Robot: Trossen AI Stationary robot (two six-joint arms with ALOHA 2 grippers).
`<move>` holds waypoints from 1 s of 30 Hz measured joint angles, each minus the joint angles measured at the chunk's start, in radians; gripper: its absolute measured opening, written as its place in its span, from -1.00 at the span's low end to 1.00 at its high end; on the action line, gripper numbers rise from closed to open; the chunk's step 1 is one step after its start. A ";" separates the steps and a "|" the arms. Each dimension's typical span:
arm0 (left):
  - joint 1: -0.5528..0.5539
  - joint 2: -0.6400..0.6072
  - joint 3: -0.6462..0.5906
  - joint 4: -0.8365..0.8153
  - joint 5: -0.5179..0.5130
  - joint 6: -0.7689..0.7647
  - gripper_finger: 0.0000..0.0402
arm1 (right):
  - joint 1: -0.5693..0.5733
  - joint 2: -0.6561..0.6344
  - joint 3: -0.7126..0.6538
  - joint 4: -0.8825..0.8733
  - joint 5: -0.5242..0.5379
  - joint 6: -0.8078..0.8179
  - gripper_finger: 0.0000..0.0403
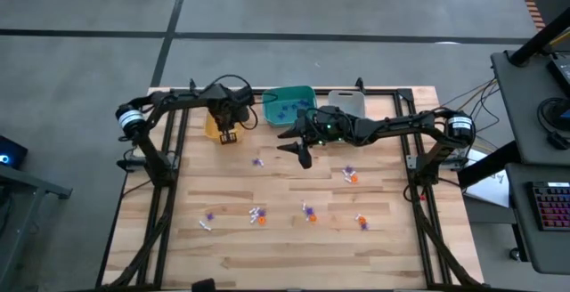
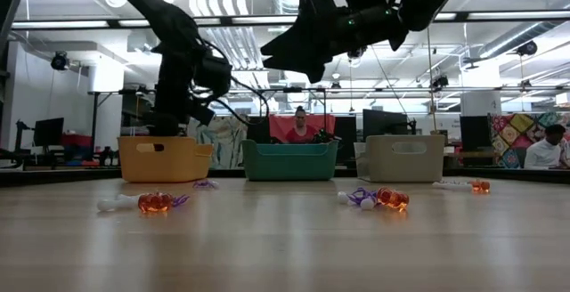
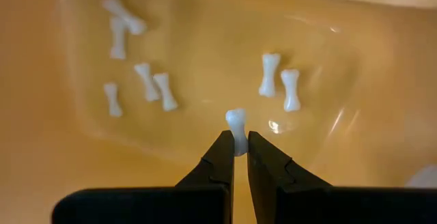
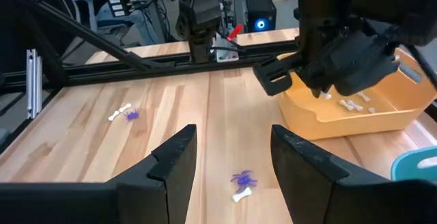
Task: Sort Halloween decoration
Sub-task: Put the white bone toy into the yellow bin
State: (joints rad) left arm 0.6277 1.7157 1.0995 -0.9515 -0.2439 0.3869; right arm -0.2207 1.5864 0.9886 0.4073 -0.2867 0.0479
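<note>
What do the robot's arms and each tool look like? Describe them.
Both arms are dark, jointed, with a white band near each base and black cables looping along them. The left tool has two slim, black, pointed fingers. The right tool has broader black, wedge-shaped fingers; small green lights glow on the right arm.

Three bins stand in a row along the table's (image 1: 223,247) far edge: the left bin (image 1: 216,125), the middle bin (image 1: 289,105) just beside it and the right bin (image 1: 349,102) touching or nearly touching the middle one. The left gripper (image 3: 238,141) hangs over the left bin, pinching a bone trinket (image 3: 236,125) above seven more bone pieces (image 3: 153,84) lying inside. The right gripper (image 1: 301,150) hovers before the middle bin. Scattered trinkets (image 1: 307,212) lie across the table's middle and near half.
</note>
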 joint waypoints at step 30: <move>0.017 0.025 -0.013 0.059 0.035 -0.059 -0.82 | 0.013 0.001 -0.001 -0.038 0.000 0.031 -0.13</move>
State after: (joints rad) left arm 0.6450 1.7405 1.0863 -0.8927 -0.2089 0.3279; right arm -0.2079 1.5875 0.9878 0.3691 -0.2864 0.0786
